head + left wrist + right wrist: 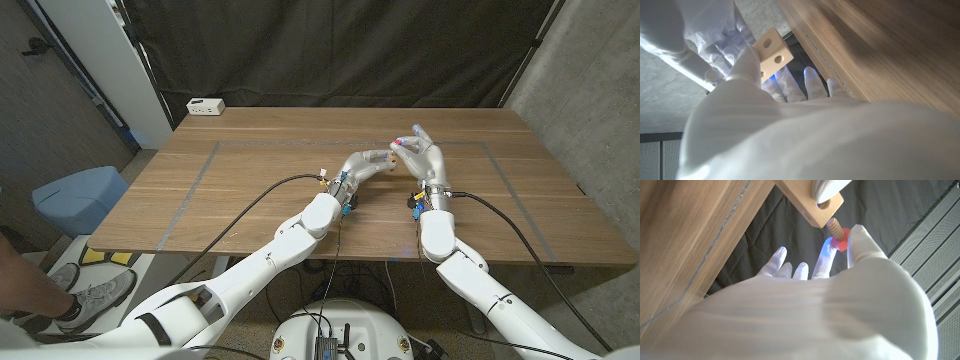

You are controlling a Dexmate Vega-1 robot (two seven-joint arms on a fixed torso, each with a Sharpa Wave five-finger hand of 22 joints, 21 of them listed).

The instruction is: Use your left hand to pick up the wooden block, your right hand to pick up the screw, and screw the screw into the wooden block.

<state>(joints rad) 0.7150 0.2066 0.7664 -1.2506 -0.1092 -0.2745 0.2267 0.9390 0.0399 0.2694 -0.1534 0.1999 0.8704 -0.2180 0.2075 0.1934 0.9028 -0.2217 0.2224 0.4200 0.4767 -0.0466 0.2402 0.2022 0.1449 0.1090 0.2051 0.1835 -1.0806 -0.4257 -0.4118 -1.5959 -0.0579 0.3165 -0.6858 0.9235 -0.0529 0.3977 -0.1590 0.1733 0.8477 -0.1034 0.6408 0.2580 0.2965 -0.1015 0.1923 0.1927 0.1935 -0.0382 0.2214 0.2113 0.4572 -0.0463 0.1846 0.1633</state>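
My left hand [368, 165] holds a pale wooden block [771, 53] with round holes above the middle of the table; in the right wrist view the block [812, 206] shows with a left fingertip over it. My right hand [422, 160] pinches a screw [838, 234] with a wooden threaded shaft and a red head, its other fingers spread. The screw's tip sits just short of the block. In the head view the two hands meet, with the red screw head [397, 144] between them.
A white power strip [206, 106] lies at the table's far left corner. A blue bin [80, 196] stands on the floor left of the wooden table [250, 190]. A person's shoe [85, 295] shows at the lower left. Cables trail from both wrists.
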